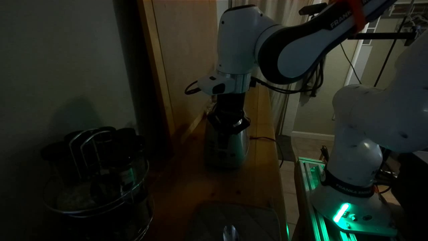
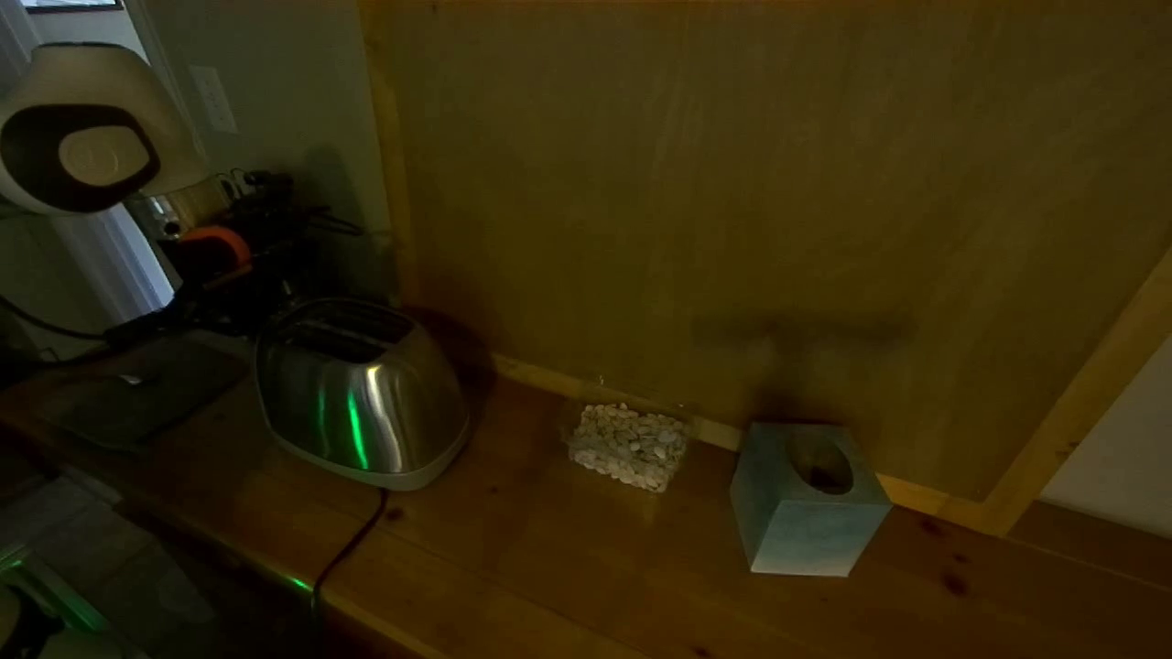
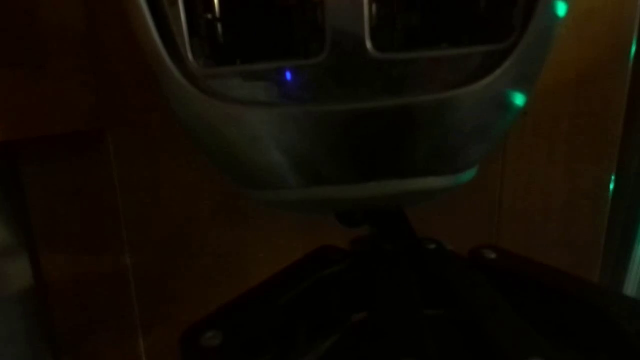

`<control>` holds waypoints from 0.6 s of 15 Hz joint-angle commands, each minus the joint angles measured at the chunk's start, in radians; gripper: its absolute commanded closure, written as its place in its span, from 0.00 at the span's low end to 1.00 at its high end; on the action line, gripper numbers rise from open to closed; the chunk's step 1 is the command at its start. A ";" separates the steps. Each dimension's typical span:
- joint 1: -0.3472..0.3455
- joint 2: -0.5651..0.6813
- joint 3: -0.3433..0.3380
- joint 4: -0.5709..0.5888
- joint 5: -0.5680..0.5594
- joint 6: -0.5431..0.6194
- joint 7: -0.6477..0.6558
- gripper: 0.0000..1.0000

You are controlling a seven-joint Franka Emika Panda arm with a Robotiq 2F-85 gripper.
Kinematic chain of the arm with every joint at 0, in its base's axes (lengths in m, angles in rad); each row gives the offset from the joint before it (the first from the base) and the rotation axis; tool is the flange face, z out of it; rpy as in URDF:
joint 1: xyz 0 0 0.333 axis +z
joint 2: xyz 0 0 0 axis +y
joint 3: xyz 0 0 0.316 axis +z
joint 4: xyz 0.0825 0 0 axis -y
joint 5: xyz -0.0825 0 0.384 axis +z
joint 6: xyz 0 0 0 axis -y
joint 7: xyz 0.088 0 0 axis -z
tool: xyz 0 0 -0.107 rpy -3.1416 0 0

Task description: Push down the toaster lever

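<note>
A toaster [image 2: 375, 412] stands upright on a wooden bench [image 2: 568, 563], set lengthwise with one end facing the robot's arm [image 1: 237, 47], likely so the lever can be met from that end. The jaws point down just beside it, their tips together and nothing seen between them: a blunt end, better suited to pressing than to gripping. In this gloom the lever itself cannot be made out, nor whether the jaws touch it. The step in hand looks to be lining up a straight downward push; too far inward, the jaws could land on the toaster's top and rock it.

The cord [image 2: 351, 543] drops over the bench's front edge, off to the side of that push. At the back, a board [image 2: 778, 210] limits any swing that way; opposite, past the edge, stands the robot's base [image 1: 361, 202]. A stretch of bench between the toaster and a mat [image 1: 247, 219] should give the jaws room to back off, short of a wire rack [image 1: 83, 213]. Beyond the toaster's far end, a tub [image 2: 630, 447] and a tissue box [image 2: 808, 508] sit along the board, well apart from the work.
</note>
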 commanded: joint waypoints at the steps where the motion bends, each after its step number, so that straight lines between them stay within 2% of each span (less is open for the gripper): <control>1: -0.012 0.075 0.002 0.002 -0.020 0.043 0.018 1.00; 9: -0.009 0.113 0.003 0.005 -0.013 0.062 0.029 1.00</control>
